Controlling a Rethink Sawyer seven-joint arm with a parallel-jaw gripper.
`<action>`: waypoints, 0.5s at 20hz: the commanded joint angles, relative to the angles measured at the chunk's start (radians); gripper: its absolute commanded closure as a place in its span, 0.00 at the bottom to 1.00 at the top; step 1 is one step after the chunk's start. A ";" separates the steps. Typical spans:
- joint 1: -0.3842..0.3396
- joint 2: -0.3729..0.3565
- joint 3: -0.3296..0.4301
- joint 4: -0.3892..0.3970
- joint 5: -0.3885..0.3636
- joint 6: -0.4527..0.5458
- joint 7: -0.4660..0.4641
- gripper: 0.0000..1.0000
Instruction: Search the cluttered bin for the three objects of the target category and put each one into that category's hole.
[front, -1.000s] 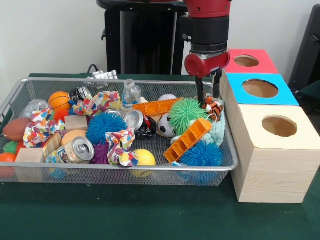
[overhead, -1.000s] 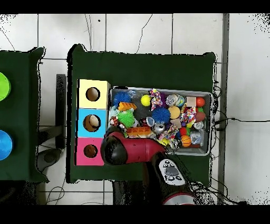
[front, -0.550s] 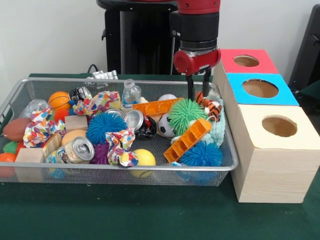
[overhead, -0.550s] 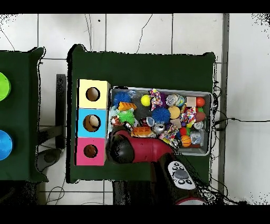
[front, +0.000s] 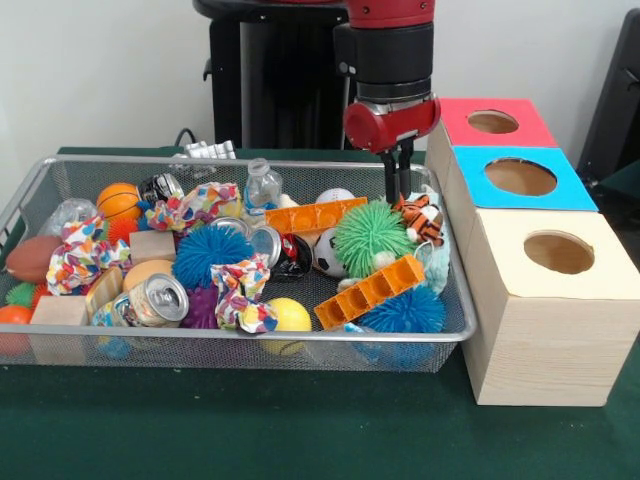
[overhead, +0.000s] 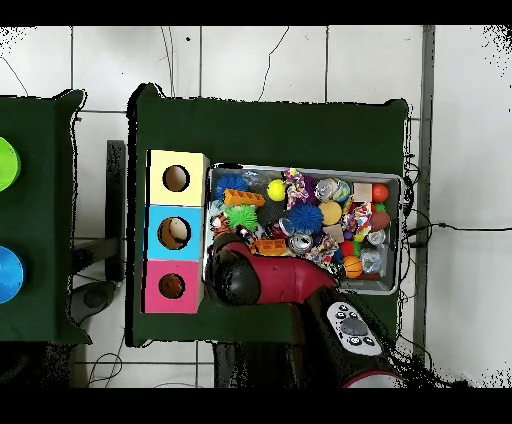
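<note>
My gripper (front: 397, 192) hangs over the right end of the wire bin (front: 250, 336), its two fingers close together and shut. The tips reach down beside a green spiky ball (front: 368, 232); a striped tiger toy (front: 421, 218) is held between them. Beside the bin stand three boxes with round holes: red-topped (front: 495, 122), blue-topped (front: 520, 177) and plain wood (front: 558, 252). In the overhead view the arm's head (overhead: 236, 279) covers the gripper.
The bin also holds orange ridged blocks (front: 372, 290), blue spiky balls (front: 208, 254), a soccer ball (front: 328, 254), cans (front: 158, 298), a yellow ball (front: 291, 315), a basketball (front: 119, 200), a bottle (front: 262, 186) and wooden blocks (front: 152, 245). Something round shows inside the blue hole (overhead: 175, 233).
The gripper went from the boxes' side leftwards over the bin and its fingers drew together. The long orange block near the tiger toy has dropped flatter.
</note>
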 joint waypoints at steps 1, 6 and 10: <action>-0.021 0.018 0.105 -0.062 -0.032 0.002 0.139 1.00; -0.019 -0.033 0.103 -0.031 -0.028 0.042 0.136 1.00; 0.040 -0.155 0.023 -0.008 -0.018 0.266 0.076 1.00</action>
